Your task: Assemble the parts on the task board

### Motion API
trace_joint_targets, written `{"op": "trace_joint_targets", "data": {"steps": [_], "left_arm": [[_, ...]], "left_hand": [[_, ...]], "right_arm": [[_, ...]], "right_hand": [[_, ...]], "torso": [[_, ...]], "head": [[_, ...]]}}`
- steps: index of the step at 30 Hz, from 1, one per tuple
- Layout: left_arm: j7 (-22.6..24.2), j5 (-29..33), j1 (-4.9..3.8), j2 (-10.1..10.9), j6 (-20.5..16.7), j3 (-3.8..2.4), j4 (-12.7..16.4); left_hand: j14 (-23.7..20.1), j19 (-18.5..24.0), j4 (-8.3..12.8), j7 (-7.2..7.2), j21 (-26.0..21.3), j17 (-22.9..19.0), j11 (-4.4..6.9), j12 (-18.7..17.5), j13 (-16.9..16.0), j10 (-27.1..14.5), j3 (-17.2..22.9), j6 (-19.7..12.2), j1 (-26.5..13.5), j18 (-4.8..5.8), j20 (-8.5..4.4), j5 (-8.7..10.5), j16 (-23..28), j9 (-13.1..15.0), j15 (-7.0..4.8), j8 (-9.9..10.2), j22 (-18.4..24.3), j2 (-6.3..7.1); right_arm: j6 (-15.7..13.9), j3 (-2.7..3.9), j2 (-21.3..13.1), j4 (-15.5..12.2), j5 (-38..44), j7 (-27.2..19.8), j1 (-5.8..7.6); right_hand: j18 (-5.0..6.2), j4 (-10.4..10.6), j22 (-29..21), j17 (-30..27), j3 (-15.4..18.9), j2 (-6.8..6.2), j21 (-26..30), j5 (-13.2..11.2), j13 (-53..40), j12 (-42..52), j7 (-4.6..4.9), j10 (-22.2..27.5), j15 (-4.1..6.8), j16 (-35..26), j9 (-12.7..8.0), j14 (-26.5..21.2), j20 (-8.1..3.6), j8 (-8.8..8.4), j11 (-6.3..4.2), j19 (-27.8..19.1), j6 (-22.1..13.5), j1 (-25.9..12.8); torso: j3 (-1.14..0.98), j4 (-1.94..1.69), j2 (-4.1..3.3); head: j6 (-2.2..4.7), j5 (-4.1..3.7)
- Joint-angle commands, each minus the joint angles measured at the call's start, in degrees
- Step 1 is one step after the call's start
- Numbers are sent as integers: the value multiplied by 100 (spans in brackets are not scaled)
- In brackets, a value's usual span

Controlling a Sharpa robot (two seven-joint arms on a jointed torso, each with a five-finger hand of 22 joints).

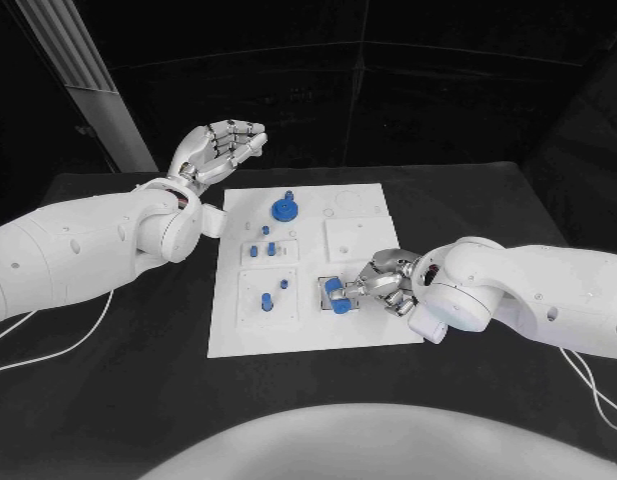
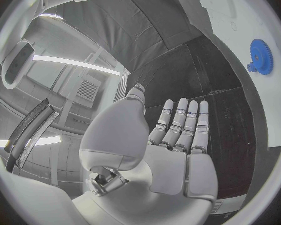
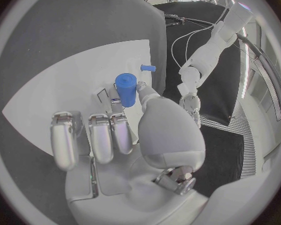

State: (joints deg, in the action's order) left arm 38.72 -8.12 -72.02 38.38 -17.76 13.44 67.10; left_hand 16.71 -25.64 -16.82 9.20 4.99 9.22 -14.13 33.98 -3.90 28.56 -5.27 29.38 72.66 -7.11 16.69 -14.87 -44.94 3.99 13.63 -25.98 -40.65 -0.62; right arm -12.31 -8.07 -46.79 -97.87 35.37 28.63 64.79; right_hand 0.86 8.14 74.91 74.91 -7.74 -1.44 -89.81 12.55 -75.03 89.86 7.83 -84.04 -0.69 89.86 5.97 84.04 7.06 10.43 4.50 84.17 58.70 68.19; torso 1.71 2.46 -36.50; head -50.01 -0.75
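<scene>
On a white board (image 1: 380, 335) in the middle of a black table (image 1: 106, 400), the right hand (image 1: 370, 285) grips a blue cylinder (image 1: 336, 291) near the board's right edge, while the left hand (image 1: 219, 148) hovers open and empty beyond its far left corner, near a blue gear (image 1: 287, 209).

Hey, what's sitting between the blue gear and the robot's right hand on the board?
In the head view, bare white task board with a raised square plate lies between the blue gear and the right hand.
</scene>
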Motion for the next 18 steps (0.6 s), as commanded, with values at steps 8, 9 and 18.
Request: {"op": "trace_joint_targets", "data": {"steps": [8,9,18], "left_arm": [[1016,10,-10,3,62,-3,10],[1016,10,-10,4,62,-3,11],[1017,10,-10,11,64,-3,16]], "left_hand": [[-31,-7,8,691,-32,-5,17,37,7,-37,-38,-50,3,101,-2,-19,-37,-6,2,-28,5,-68],[-31,-7,8,691,-32,-5,17,37,7,-37,-38,-50,3,101,-2,-19,-37,-6,2,-28,5,-68],[-30,-5,8,691,-34,-16,18,47,7,-41,-45,-51,9,101,-2,-32,-46,-6,1,-34,10,-74]], "right_arm": [[39,2,16,11,154,89,9],[32,2,16,10,158,85,8],[11,2,13,-1,171,82,8]], "right_hand": [[-86,66,1509,1509,174,-49,-19,-16,-1497,14,45,-596,13,14,-11,596,-30,-66,-18,583,-15,-146],[-86,70,1509,1509,187,-53,-19,-18,-1497,14,46,-596,13,14,-12,596,-30,-72,-17,583,-18,-153],[-86,170,1509,1509,402,-72,-19,-108,-1497,14,51,-596,12,14,-9,596,-29,-123,-13,583,-18,-288]], "torso": [[0,-6,3],[-1,-5,2],[0,-6,1]], "head": [[1,29],[1,32],[1,56]]}}
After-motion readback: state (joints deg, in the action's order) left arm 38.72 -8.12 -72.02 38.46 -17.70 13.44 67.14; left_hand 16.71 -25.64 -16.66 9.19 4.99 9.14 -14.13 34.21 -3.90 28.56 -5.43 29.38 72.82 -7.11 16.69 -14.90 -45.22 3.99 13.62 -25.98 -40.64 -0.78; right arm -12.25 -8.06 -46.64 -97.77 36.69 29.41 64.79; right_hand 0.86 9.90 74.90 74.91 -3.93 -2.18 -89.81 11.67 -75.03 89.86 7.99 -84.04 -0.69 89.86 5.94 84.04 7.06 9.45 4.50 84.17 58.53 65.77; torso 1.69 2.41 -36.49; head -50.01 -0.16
